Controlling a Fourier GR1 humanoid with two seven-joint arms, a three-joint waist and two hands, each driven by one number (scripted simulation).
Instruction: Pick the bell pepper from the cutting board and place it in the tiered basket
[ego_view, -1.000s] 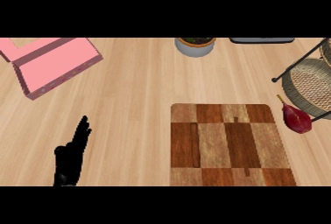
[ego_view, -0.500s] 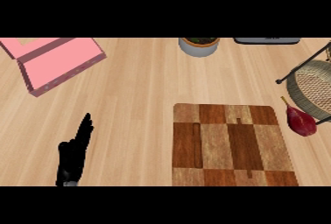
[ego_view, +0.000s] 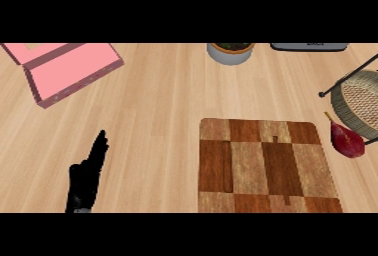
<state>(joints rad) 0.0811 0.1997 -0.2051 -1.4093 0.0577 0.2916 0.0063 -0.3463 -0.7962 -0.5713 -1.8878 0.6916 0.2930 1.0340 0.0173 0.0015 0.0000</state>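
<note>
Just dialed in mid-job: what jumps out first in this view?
The checkered cutting board at lower right is bare, and a dark red pepper lies on the counter just off its right edge, below the wicker basket. A pink box sits open at upper left. The left hand rests open at lower left.

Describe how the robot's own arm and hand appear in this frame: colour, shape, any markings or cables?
Only the left hand shows: matte black all over, slim, with long narrow fingers tapering to a point. No markings or cables are visible on it. The right hand is out of view.
</note>
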